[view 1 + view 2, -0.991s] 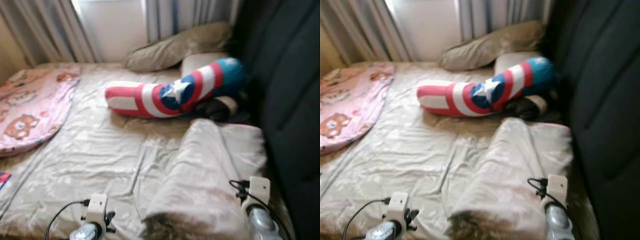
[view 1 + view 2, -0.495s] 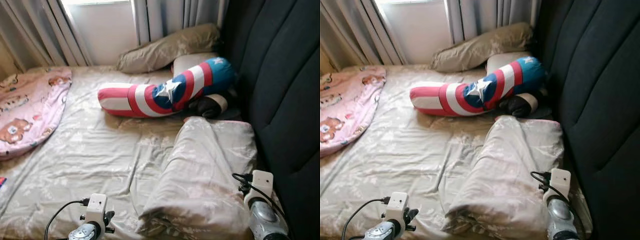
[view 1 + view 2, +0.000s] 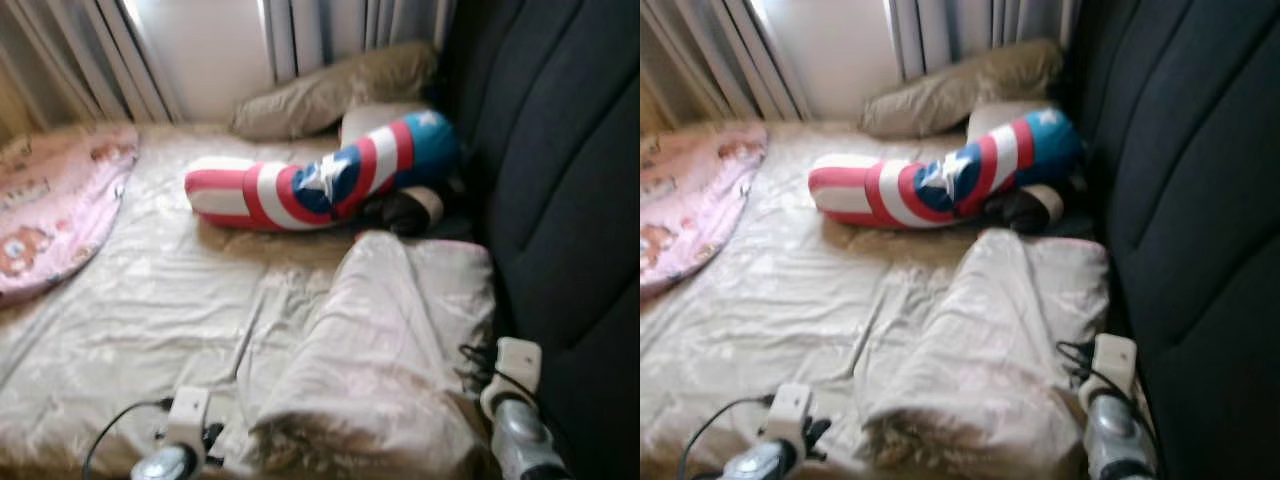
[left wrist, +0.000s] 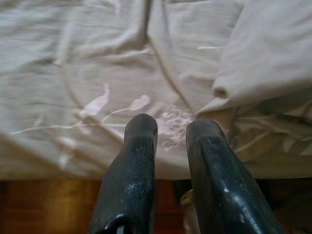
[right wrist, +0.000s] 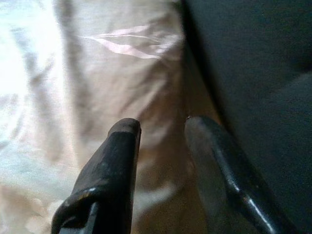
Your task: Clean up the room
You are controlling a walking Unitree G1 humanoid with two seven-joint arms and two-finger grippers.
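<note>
My left gripper (image 4: 168,129) hangs over the near edge of the bed (image 3: 150,320). Its two black fingers (image 4: 139,146) are a little apart, and there is nothing between them. Just past their tips I see the wrinkled beige sheet and a loose corner of the folded blanket (image 3: 380,350).

My right gripper (image 5: 161,129) is low by the dark headboard (image 3: 560,180), right over that same blanket. Its fingers are parted too, and they hold nothing.

The folded blanket is a long lump lying down the right side of the bed, next to the headboard. Past it lies a long pillow (image 3: 320,185) with red, white and blue rings and a star. It touches a small dark pillow (image 3: 405,210). A beige pillow (image 3: 330,90) leans near the curtains (image 3: 300,35). A pink blanket (image 3: 55,210) with bears is far over on the left side.

I think I am at the start of tidying the bed, and I am just getting close to it. Next, I would guess, I should reach for the blanket. It is soft and floppy, so I must pinch a thick fold and not a thin edge.
</note>
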